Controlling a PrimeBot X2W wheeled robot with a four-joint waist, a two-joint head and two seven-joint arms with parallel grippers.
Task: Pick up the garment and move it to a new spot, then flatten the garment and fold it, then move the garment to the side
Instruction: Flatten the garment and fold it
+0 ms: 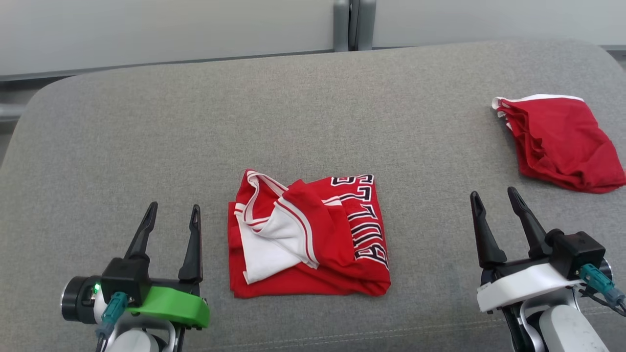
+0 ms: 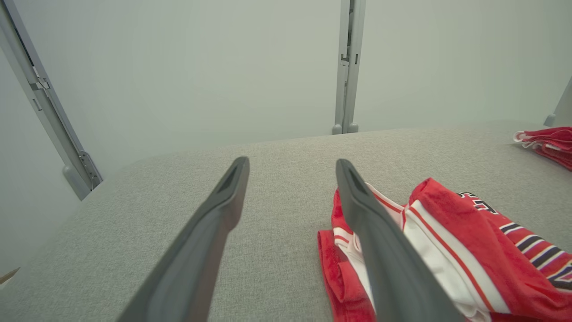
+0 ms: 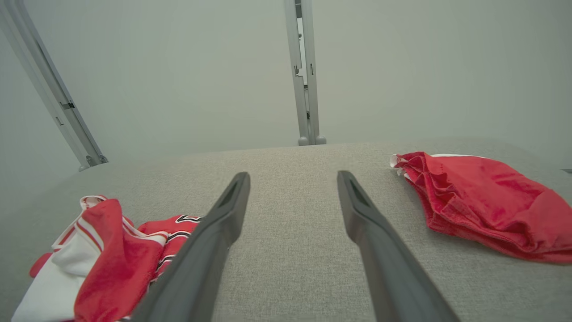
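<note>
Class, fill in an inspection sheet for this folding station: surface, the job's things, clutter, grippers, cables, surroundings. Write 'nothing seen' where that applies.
Surface: grey fabric-covered surface, rounded at its far corners.
Job's things: red jersey with white trim and black lettering, loosely folded, lying between the two grippers, touched by neither.
Clutter: second red garment, bunched, near the far right edge.
Grippers: left gripper and right gripper, jaws open, both empty, one on each side of the jersey.
Cables: teal-plugged cable at the left wrist, another at the right, both clear of the cloth.
Surroundings: pale wall panels joined by a grey post.
</note>
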